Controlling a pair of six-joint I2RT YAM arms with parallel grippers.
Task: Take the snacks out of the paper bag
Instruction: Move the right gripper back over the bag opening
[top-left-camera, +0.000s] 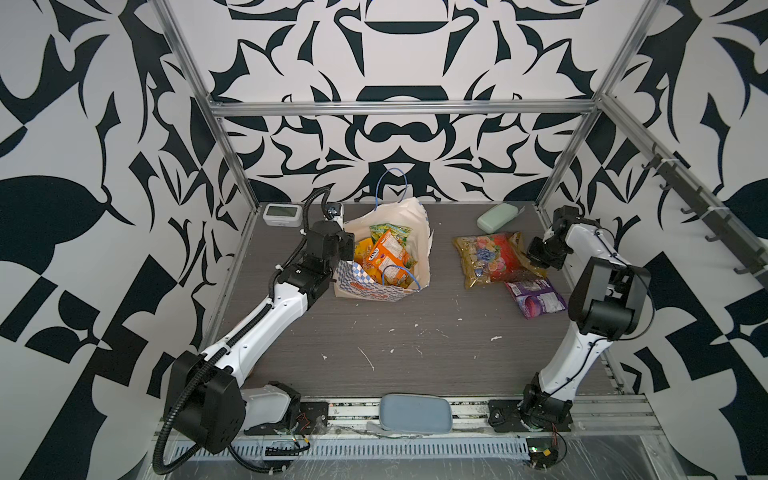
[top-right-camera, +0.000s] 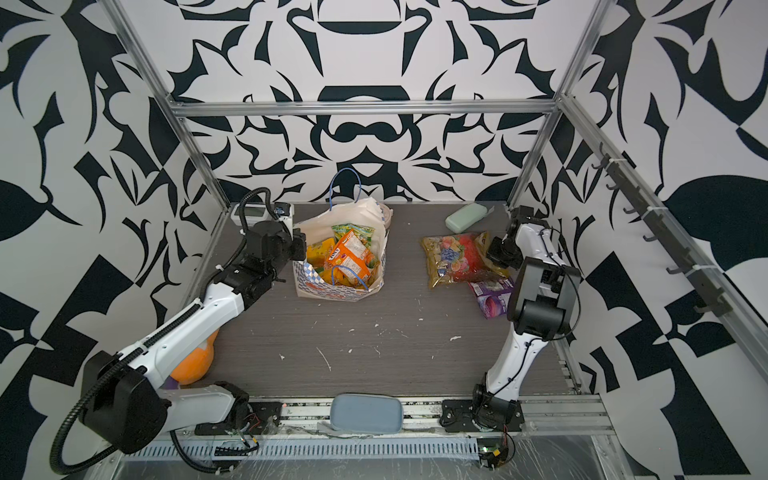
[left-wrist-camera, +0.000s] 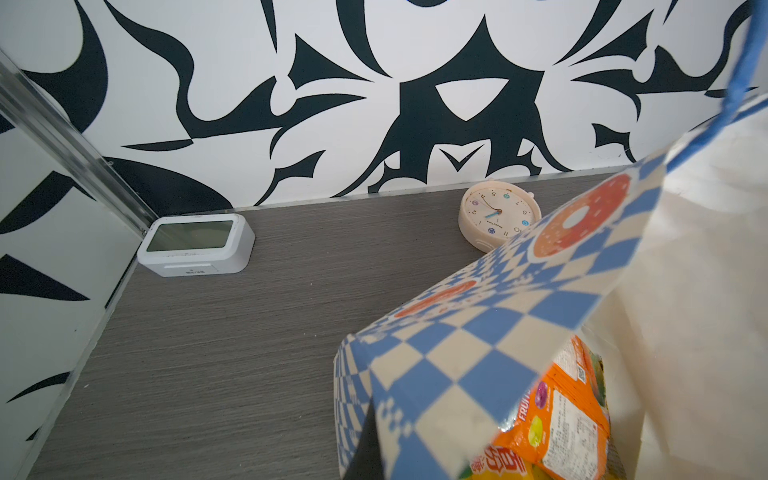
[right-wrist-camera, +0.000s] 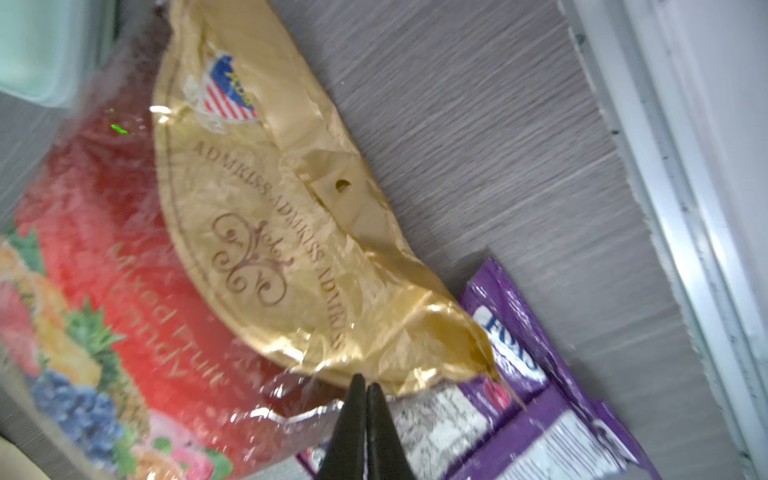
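In both top views, your cream paper bag (top-left-camera: 374, 291) (top-right-camera: 324, 286) with its blue-checked band is standing open on the grey desk (top-left-camera: 395, 345). A glossy orange packet (top-left-camera: 384, 253) and yellow and green ones are crowding its mouth. The left claw (top-left-camera: 348, 248) is sitting closed at its rim. The clear multicoloured candy pack (top-left-camera: 490, 259) is lying outside, overlapping the purple packet (top-left-camera: 536, 297).

In the left wrist view, the bag's checked band is filling the foreground.

In the right wrist view, the right claw (right-wrist-camera: 366, 386) is pressing its tips together over the candy pack's edge.
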